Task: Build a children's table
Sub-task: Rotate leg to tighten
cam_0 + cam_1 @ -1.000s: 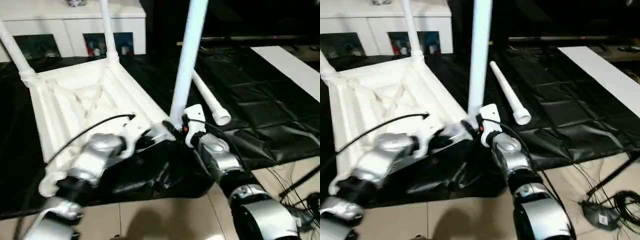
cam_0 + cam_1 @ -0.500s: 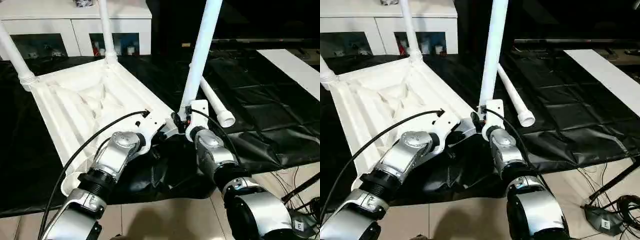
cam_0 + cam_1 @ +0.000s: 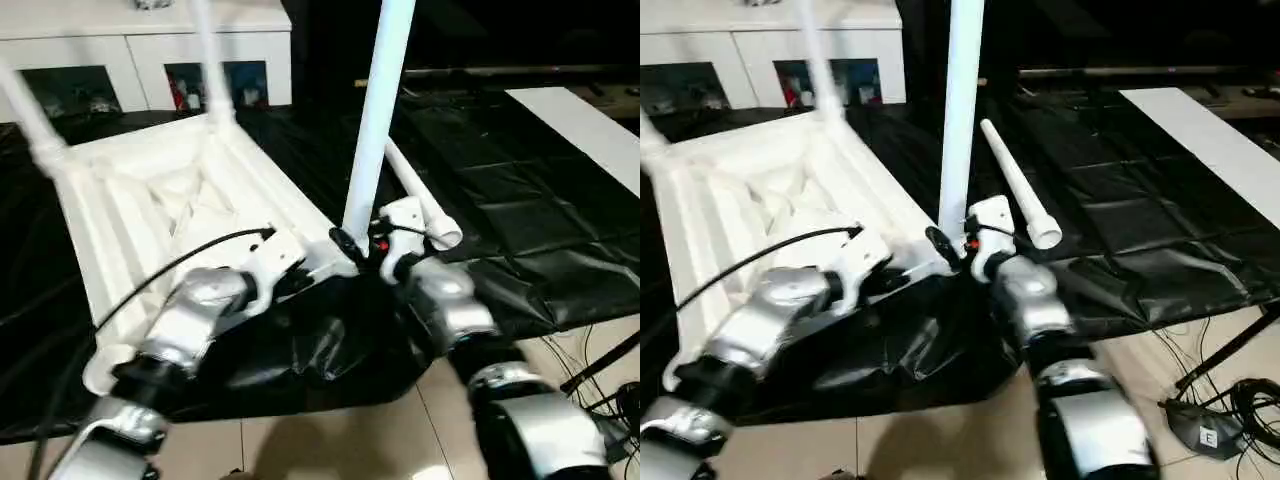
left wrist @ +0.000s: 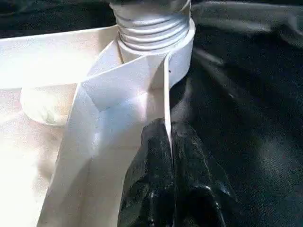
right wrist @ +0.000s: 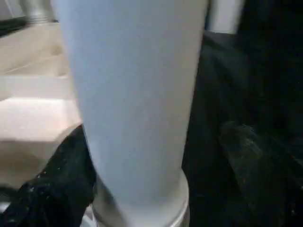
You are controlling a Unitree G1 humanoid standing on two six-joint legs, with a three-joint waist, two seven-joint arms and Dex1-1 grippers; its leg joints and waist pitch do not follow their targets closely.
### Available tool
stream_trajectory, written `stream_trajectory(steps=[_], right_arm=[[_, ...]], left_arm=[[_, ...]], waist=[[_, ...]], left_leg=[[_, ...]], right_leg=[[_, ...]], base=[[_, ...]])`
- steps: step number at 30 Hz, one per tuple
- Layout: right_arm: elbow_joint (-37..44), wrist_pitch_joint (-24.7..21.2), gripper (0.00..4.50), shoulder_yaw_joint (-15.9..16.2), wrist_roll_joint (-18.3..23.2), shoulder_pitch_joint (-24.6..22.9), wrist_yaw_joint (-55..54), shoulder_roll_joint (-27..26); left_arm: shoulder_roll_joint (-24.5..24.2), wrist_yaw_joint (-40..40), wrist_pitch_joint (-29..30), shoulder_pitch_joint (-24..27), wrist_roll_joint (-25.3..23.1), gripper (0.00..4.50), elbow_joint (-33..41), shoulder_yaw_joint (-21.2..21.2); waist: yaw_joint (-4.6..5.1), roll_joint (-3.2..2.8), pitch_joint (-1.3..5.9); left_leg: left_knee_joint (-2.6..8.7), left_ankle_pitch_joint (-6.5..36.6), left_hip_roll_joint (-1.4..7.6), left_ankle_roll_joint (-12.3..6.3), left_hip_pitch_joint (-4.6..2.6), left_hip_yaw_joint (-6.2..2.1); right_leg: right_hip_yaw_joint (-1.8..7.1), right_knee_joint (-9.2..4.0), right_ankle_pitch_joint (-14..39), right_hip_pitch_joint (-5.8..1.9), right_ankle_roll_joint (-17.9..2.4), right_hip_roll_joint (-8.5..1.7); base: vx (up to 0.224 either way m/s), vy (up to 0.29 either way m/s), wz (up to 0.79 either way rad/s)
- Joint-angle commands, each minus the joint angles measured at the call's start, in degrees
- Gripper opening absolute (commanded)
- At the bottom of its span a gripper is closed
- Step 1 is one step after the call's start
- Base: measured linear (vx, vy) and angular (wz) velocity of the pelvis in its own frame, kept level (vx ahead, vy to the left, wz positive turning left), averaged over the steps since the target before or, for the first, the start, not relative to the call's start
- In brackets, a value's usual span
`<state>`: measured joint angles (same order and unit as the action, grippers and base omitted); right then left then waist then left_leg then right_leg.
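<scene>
Since a second ago the right hand [image 5: 142,179] has let go of the upright leg [image 3: 378,120]: its black fingers [image 5: 61,175] now stand spread on either side of the tube, one of them apart from it. That leg has kept its place in the near corner socket [image 4: 156,47].

From the head, the children's table [image 3: 160,210] lies upside down on the black-sheeted table [image 3: 560,230], ribbed underside up, toward 10 o'clock of the hands. Its far-left leg [image 3: 30,115] and the next one [image 3: 210,60] are blurred, the first cut off by the left edge and the other by the top edge, as is the upright leg. The near-left corner [image 3: 100,370] is half hidden behind the left forearm.

At centre the left hand [image 4: 169,161] is clenched on the tabletop's thin rim [image 4: 166,90], one black finger on each side of the edge, just below the socket. In the head views the hand itself is hard to make out among white housings and cable.

At 1 o'clock of the right hand a loose leg [image 3: 420,200] lies flat on the sheet, its far end hidden behind the upright leg only in the left eye view. Behind, a white cabinet [image 3: 140,45] is cut off at the top.
</scene>
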<state>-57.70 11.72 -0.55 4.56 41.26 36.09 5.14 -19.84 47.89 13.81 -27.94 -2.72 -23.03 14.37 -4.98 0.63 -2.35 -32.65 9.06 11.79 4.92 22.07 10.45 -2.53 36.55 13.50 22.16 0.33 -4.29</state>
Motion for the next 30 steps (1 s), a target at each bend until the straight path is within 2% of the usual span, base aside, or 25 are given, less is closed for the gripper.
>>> stream_trajectory(steps=[1,4,8,10,18,24,26,30], right_arm=[[2.06,-0.64,4.15,1.69,0.29,-1.66,7.7,1.78],[4.43,-1.17,4.15,3.75,0.68,-2.99,15.55,3.54],[5.66,-0.93,4.15,5.54,0.88,-3.58,21.54,4.81],[5.58,-0.69,4.15,5.63,0.82,-3.52,22.03,4.82],[5.82,-0.75,4.15,7.1,-0.05,-3.5,25.7,4.9],[5.6,-0.82,3.47,7.84,-0.41,-3.73,27.06,5.16],[5.57,-0.7,3.4,7.98,-0.67,-3.86,27.37,5.26],[5.35,-0.59,2.96,7.94,-0.9,-3.89,27.42,5.32]], left_arm=[[-0.81,5.02,-1.72,2.21,3.41,0.0,2.15,-0.02],[-2.56,9.13,-0.65,3.55,5.3,0.0,5.21,0.18],[-4.49,12.98,0.09,4.78,6.85,0.0,7.38,0.47],[-4.66,13.32,0.06,4.88,6.96,0.0,7.5,0.48],[-5.82,15.55,1.36,5.68,7.93,0.0,9.45,0.68],[-6.23,15.46,1.38,5.46,7.66,0.0,9.22,0.51],[-6.36,15.51,1.42,5.42,7.59,0.0,9.13,0.46],[-6.48,15.64,1.53,5.34,7.49,0.0,9.03,0.48]], waist=[[0.09,-0.04,3.23],[0.06,-0.2,3.29],[-0.07,0.0,3.49],[-0.14,-0.12,3.56],[-0.23,0.13,3.39],[-0.25,0.16,3.5],[-0.29,0.18,3.53],[-0.38,0.0,3.57]], left_leg=[[3.21,10.79,1.57,-3.77,-0.9,-0.32],[3.14,9.86,1.67,-4.34,-1.02,-0.22],[2.91,7.72,1.67,-5.31,-1.02,-0.1],[2.78,7.32,1.72,-5.8,-1.13,-0.03],[2.86,8.04,1.73,-5.5,-1.09,0.05],[2.7,6.89,1.66,-5.93,-1.06,0.05],[2.66,6.73,1.63,-6.02,-1.05,0.06],[2.63,6.86,1.68,-5.81,-1.12,0.04]], right_leg=[[2.05,-4.46,0.67,-2.28,-13.0,-3.24],[2.02,-4.16,-1.53,-2.22,-14.13,-3.05],[1.9,-3.73,-4.88,-2.28,-15.06,-2.93],[1.89,-3.62,-5.56,-2.19,-15.34,-3.02],[1.95,-3.8,-2.87,-2.18,-15.12,-3.22],[1.92,-3.56,-4.79,-2.23,-15.24,-3.11],[1.92,-3.57,-4.83,-2.27,-15.27,-3.14],[1.89,-3.51,-4.98,-2.25,-15.39,-3.09]], base=[[0.0,0.0,0.0],[0.0,0.0,0.0],[0.0,0.0,0.0],[0.0,0.0,0.0],[0.0,0.0,0.0],[0.0,0.0,0.0],[0.0,0.0,0.0],[0.0,0.0,0.0]])
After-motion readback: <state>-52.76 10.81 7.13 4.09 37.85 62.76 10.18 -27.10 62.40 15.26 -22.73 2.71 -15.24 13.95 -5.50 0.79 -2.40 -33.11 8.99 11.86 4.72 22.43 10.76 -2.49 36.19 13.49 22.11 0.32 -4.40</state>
